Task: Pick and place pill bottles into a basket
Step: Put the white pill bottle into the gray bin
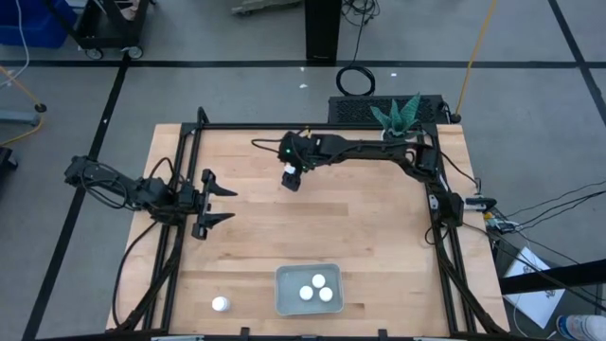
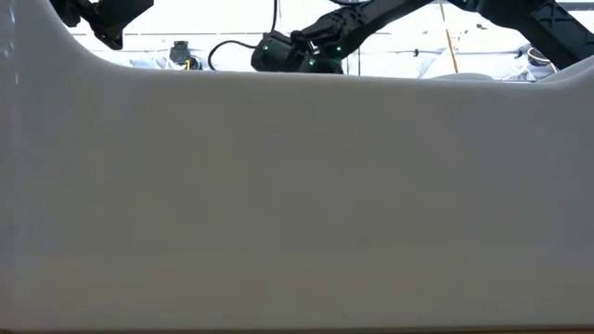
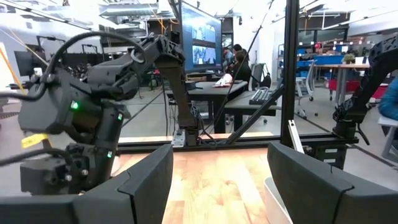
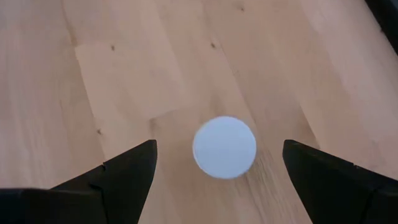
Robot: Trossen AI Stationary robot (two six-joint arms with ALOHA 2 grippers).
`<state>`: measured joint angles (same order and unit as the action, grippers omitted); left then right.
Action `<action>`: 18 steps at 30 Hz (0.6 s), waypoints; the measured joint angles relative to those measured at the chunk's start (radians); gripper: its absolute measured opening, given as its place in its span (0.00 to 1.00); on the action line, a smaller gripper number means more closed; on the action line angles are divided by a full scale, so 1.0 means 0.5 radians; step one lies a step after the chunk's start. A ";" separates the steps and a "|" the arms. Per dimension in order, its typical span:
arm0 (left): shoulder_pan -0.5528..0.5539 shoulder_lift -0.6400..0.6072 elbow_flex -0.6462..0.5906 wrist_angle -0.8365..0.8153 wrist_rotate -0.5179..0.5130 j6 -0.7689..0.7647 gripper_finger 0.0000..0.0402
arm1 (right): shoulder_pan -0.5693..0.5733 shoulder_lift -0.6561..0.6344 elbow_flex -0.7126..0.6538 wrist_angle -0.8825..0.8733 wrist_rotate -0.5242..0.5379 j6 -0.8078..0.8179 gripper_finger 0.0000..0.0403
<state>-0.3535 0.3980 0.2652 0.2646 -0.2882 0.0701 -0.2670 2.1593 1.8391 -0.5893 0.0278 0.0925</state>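
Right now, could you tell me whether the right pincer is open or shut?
Open: the right pincer has its fingers spread wide apart, with a white pill bottle on the table between them, untouched.

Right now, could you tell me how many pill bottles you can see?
5: three stand in the basket, namely one, another and a third; a fourth stands on the table left of it; a fifth stands below the open right claw. None seems hidden.
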 joint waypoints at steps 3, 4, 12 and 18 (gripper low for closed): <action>0.000 0.000 0.000 0.001 0.000 0.000 0.67 | -0.002 0.000 -0.047 0.089 -0.005 -0.001 0.85; -0.001 0.000 -0.001 0.001 0.000 0.000 0.67 | -0.001 0.000 -0.059 0.118 -0.006 -0.001 0.85; 0.000 0.000 -0.001 0.002 -0.001 0.000 0.67 | -0.039 0.000 -0.138 0.194 -0.059 0.037 0.85; -0.001 -0.001 -0.001 0.003 -0.001 0.000 0.67 | -0.042 0.007 -0.142 0.223 -0.064 0.033 0.82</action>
<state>-0.3538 0.3977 0.2649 0.2661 -0.2889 0.0700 -0.2882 2.1628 1.7679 -0.4779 -0.0044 0.1088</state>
